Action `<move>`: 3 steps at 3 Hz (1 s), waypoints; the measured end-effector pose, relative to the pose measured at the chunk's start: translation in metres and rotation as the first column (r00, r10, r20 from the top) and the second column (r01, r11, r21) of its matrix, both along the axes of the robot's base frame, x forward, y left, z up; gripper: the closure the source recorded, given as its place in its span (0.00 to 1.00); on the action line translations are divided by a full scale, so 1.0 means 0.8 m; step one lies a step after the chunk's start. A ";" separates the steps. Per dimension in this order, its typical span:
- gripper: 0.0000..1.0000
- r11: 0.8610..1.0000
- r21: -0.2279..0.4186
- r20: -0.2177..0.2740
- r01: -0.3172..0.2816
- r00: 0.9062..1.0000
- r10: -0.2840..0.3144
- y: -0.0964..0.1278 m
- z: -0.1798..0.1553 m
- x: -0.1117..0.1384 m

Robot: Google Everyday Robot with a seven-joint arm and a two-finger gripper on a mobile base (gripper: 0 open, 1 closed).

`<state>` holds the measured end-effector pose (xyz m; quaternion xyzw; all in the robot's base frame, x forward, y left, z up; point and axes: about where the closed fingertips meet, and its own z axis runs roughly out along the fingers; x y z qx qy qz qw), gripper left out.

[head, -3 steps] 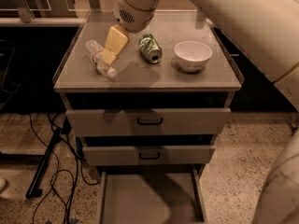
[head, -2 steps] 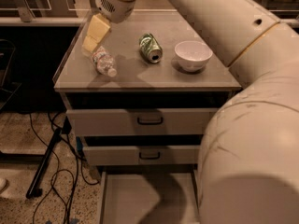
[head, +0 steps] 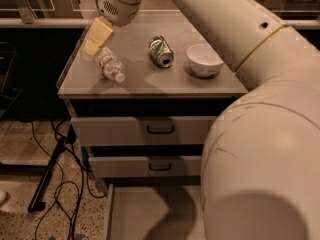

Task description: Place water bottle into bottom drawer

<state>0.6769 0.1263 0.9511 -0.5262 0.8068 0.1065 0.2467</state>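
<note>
- I see the gripper [head: 96, 41] over the back-left part of the cabinet top [head: 150, 81], hanging from the arm [head: 225, 29] that reaches in from the right.
- Its yellowish tip hovers just beyond the far end of the water bottle [head: 110, 65] — I cannot tell whether it is open or closed, but it has no hold on the bottle.
- The water bottle lies on its side on the cabinet top, white cap pointing toward the front edge.
- To its right lies a green soda can [head: 161, 51], also on its side, and beyond that stands a white bowl [head: 204, 60]; all three are apart.
- The bottom drawer [head: 135, 209] is pulled out below, its grey floor in view — the arm's bulk covers its right side.
- The top drawer [head: 145, 130] and middle drawer [head: 150, 166] stick out only a little.
</note>
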 end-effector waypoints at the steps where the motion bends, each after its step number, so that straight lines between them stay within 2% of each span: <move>1: 0.00 0.998 0.063 -0.049 -0.002 0.999 0.005 0.043 -0.010 0.033; 2: 0.00 0.998 0.070 -0.055 0.001 0.998 0.003 0.048 -0.013 0.038; 3: 0.00 0.997 0.071 -0.083 0.007 0.997 -0.002 0.060 -0.033 0.045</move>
